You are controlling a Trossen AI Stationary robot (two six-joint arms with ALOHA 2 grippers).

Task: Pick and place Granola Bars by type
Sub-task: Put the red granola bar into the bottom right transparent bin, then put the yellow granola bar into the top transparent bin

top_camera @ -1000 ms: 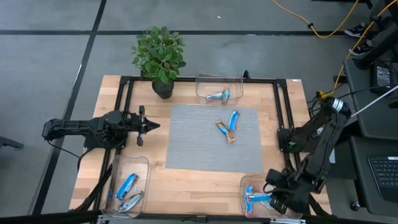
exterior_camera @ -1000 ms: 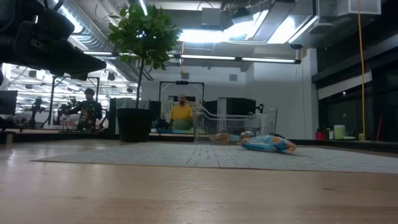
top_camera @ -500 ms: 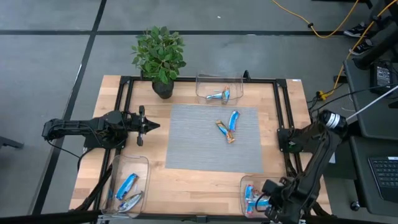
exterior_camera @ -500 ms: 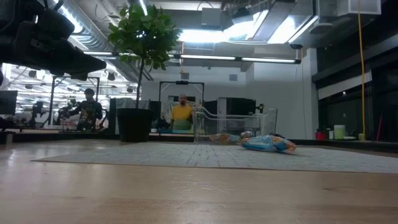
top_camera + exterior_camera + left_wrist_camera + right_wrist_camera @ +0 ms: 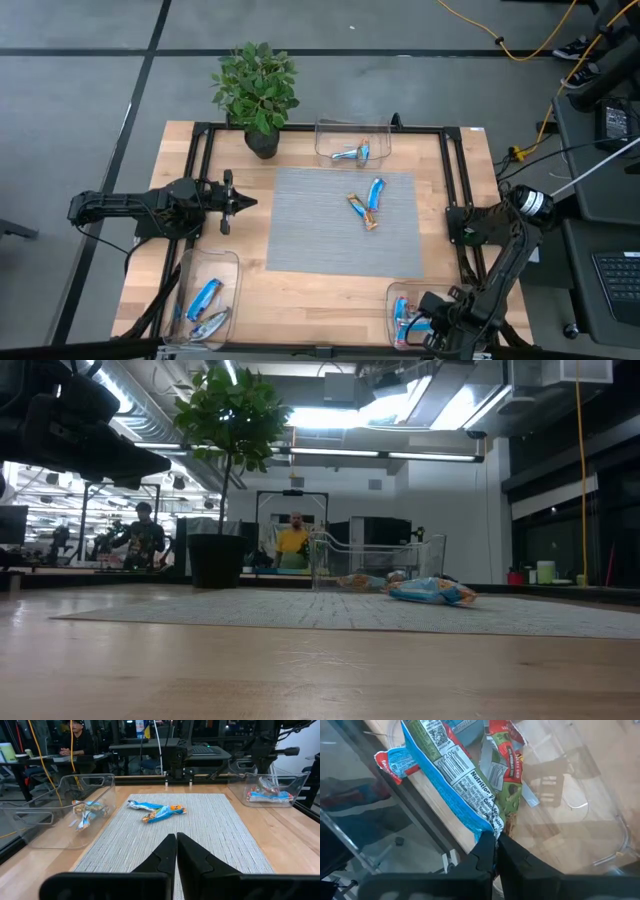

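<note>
Potted plant [image 5: 257,93] sits at the far edge of the surface [image 5: 300,290], grey mat [image 5: 345,222] in the middle with two granola bars [image 5: 368,204] crossed on it, and three clear bins: far bin [image 5: 352,140] holding two bars, near-left bin [image 5: 205,297] two, near-right bin [image 5: 425,316] a couple, exact count not readable. Right pincer [image 5: 495,845] is down in the near-right bin, clenched on the end of a blue-wrapped bar [image 5: 447,775], an orange-red bar [image 5: 507,765] just beside it. Left pincer [image 5: 176,851] hangs clenched and empty over the mat's left edge, nothing between it and the mat bars.
</note>
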